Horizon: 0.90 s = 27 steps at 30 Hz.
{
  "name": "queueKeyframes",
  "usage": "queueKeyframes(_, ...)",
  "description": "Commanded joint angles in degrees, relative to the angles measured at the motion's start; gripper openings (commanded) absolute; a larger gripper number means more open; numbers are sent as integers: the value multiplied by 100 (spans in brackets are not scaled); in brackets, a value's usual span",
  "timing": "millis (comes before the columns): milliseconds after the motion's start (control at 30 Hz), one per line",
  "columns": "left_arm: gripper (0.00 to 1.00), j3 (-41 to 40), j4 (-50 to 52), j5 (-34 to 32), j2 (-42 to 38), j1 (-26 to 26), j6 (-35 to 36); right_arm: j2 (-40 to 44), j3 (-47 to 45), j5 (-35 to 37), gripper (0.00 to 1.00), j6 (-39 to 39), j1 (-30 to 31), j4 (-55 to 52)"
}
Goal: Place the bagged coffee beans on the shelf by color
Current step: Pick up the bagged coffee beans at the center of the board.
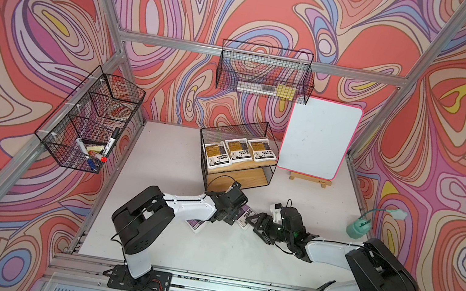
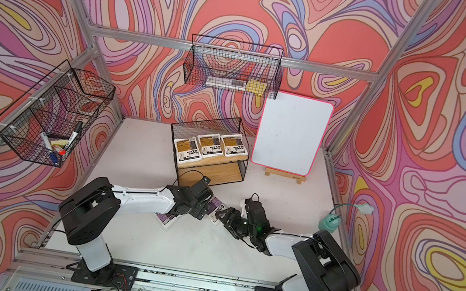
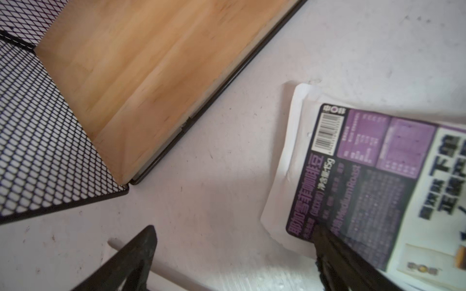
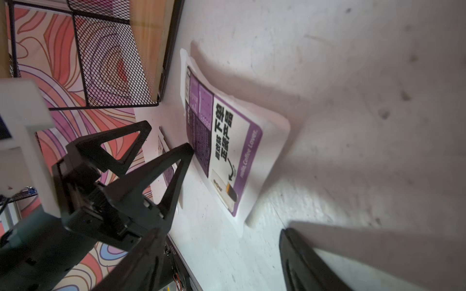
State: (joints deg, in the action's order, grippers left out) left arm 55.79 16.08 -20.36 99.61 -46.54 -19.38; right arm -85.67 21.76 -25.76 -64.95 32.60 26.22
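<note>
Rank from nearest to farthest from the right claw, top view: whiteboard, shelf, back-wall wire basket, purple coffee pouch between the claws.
From the right claw:
1. purple coffee pouch, just ahead of its tips.
2. shelf, behind the pouch, slightly left.
3. whiteboard, standing at the back right.
4. wire basket, hung high on the back wall.

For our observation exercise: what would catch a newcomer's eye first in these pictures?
The swirling red, pink and purple walls all round the cell stand out first. Next come three yellow pouches in a row on the top board of the shelf, and two purple pouches lying on the table in front of it.
</note>
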Motion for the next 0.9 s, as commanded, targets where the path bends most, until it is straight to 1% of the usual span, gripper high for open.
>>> queueKeyframes(0,99,81,-52,-122,93,-39,74,-327,-64,251,74,-72,-37,-232)
queueKeyframes(233,99,46,-224,-56,181,-46,41,-1026,-84,206,73,-370,-113,581)
queueKeyframes(400,99,-46,-245,-35,122,-42,-13,-1547,-73,28,68,-609,-140,1298)
queueKeyframes(467,99,-93,-237,-19,94,-55,-35,-1794,-92,-28,64,-697,-148,1532)
queueKeyframes(567,99,-155,-212,-12,33,-52,-65,-1938,-169,-61,56,-803,-168,1835)
queueKeyframes(733,99,-206,-159,17,-127,-65,-104,-2049,-236,-100,37,-879,-201,2078)
queueKeyframes(800,99,-200,-135,51,-215,-65,-128,-2081,-249,-120,28,-895,-201,2152)
queueKeyframes(867,99,-176,11,70,-312,-61,-161,-2111,-265,-136,20,-906,-212,2219)
